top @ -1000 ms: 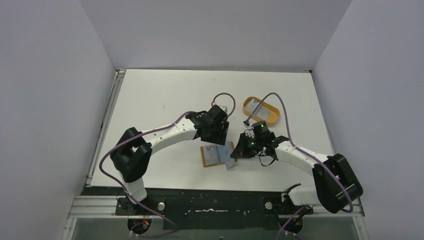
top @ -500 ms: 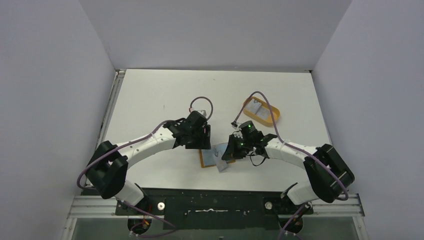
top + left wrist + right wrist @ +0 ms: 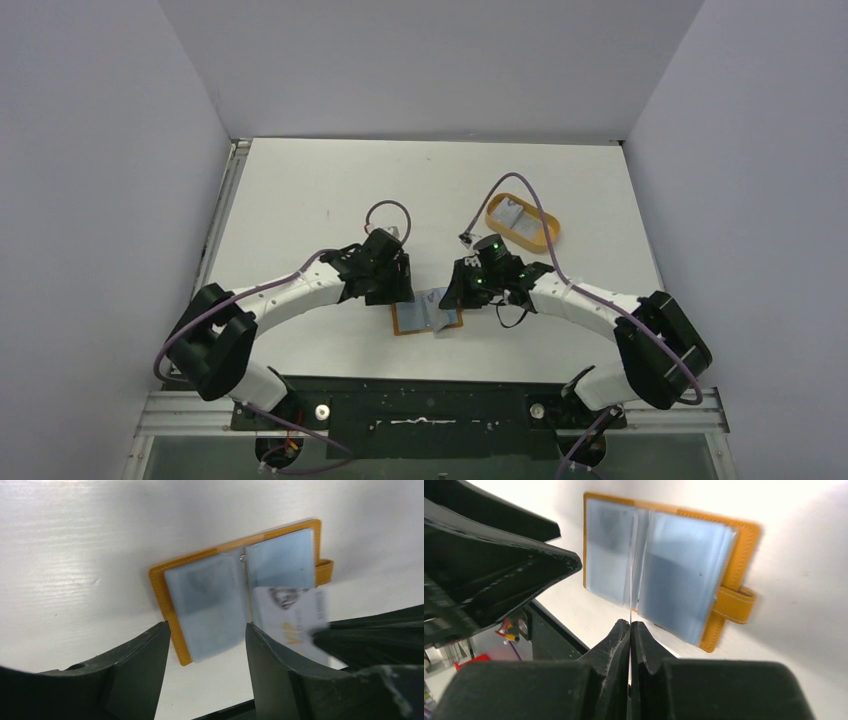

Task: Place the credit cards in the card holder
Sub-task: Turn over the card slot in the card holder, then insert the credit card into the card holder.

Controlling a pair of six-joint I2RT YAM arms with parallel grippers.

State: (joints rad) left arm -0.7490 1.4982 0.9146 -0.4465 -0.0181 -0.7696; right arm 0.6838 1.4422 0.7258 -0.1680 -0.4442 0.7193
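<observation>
Over the near middle of the tabletop (image 3: 300, 190): closing in on the open card holder (image 3: 210, 600).
Has shifted both arms to the left in the last second; now pinches a credit card (image 3: 290, 615) tight in the right pincer (image 3: 630, 625), poised over the holder's right-hand sleeves. Keeps the left pincer (image 3: 206, 630) partly open and empty above the left half. Probably needs only aligning and sliding in.
</observation>
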